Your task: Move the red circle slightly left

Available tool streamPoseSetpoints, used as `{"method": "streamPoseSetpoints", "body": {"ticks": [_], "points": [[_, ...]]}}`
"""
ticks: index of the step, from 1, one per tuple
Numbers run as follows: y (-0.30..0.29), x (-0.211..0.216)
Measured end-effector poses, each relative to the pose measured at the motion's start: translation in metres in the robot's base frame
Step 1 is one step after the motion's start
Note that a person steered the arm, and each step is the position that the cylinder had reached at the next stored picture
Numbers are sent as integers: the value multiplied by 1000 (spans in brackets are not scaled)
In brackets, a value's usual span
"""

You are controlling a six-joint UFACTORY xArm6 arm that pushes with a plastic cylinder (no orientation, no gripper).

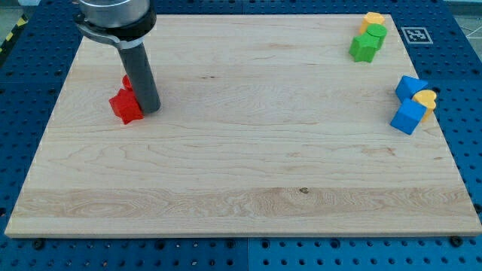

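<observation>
You find my tip [151, 110] at the view's left, resting on the counter [248, 173]. There are no jaws on this rig, only the rod, so nothing is gripped or held. Just to the tip's left, touching or nearly so, sits a red star-like block [126, 107]. Behind the rod a second red piece [127, 81] peeks out; that is probably the red circle, though the rod hides most of it and you cannot confirm its shape. With the tip on the right side of the red pair, a leftward push seems set up, but the star looks as likely to be caught as the circle.

Far to the tip's right, near the view's top, a yellow block [373, 19] touches two green blocks [367, 43]. Below them a blue triangle and a blue cube flank a yellow heart-like block [427, 101].

The counter is pale wood with visible grain, lying on a blue perforated base [30, 98]. A printed marker [416, 35] sits beyond the counter's right corner.
</observation>
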State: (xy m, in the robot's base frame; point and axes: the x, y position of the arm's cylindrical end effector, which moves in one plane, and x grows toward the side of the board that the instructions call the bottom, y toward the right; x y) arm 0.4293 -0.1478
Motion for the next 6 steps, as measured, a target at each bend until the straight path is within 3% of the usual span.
{"method": "streamPoseSetpoints", "body": {"ticks": [2,4,6], "points": [[57,9],[53,-48],[10,-48]]}}
